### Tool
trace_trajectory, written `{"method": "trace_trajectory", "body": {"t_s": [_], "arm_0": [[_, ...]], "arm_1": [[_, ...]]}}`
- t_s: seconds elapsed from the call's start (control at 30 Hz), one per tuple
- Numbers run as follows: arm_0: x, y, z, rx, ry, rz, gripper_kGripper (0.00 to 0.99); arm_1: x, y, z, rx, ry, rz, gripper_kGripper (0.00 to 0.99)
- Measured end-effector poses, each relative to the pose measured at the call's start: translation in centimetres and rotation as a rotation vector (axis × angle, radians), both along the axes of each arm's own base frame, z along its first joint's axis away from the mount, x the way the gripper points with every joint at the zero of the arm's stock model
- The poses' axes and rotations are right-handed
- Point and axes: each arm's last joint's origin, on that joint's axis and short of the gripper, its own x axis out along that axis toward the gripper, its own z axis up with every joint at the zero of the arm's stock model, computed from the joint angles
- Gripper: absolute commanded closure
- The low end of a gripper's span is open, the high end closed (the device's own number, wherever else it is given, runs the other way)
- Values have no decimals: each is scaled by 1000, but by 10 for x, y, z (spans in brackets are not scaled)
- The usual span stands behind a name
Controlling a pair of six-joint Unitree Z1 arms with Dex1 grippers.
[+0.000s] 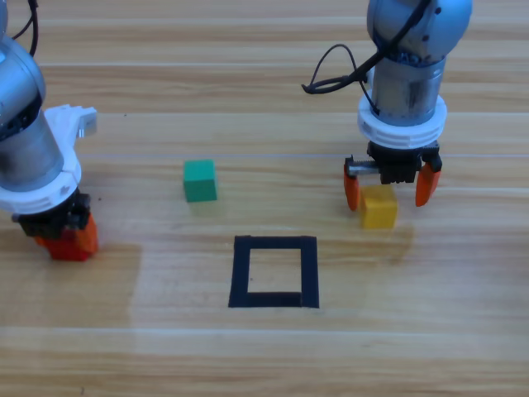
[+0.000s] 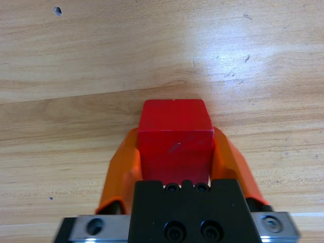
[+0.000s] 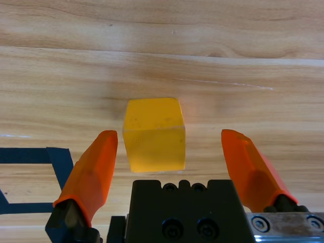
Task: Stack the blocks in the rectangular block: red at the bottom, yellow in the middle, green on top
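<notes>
At the table's left edge my left gripper [image 1: 66, 241] is shut on the red cube [image 2: 174, 139], its orange jaws pressed to both sides of it. The yellow cube [image 1: 378, 206] rests on the table at the right, and my right gripper [image 1: 388, 188] hangs open over it with one jaw on each side, not touching; the right wrist view shows the yellow cube [image 3: 154, 134] between the spread jaws. The green cube [image 1: 200, 180] sits alone left of centre. The black tape square [image 1: 274, 271] lies in the middle foreground with nothing inside it.
A corner of the black tape square [image 3: 55, 162] appears at the lower left of the right wrist view. The wooden table [image 1: 264, 356] spreads all round the cubes.
</notes>
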Motion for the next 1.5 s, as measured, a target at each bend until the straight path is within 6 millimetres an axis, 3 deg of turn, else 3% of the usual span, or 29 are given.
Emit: {"method": "trace_trajectory", "body": {"t_s": [0.07,0.27,0.43,0.47,0.5,0.63,0.7,0.8,0.9,1.03,1.17,1.27,1.5], "arm_0": [[0,0,0,-1,-1,0,869],[1,-1,3,-4,-8,1,873],[7,-24,34,-11,-23,64,880],[7,-33,41,-17,-32,69,933],[7,-44,50,-25,-41,65,981],[-5,-83,79,-34,-51,70,981],[-10,-100,86,-40,-53,65,981],[-13,-125,88,-40,-45,44,981],[-14,-146,75,-31,-20,15,981],[-15,-161,59,-27,19,8,979],[-14,-176,57,-47,27,10,979],[-12,-184,58,-59,27,4,978],[-14,-208,49,-66,29,-8,975]], "arm_1": [[1,0,-3,0,6,1,165],[1,2,-1,33,21,2,192],[1,2,-1,33,22,11,235],[1,2,-1,33,22,12,280],[1,2,-1,33,22,13,429],[1,1,-2,32,25,38,846],[1,1,-2,33,25,56,985],[1,1,-2,33,26,71,990],[1,1,-2,33,27,85,990],[-2,-1,-2,27,35,84,990],[-11,-8,1,8,57,76,990],[-18,-15,16,11,49,48,990],[-42,-35,76,70,-24,-10,990]]}}
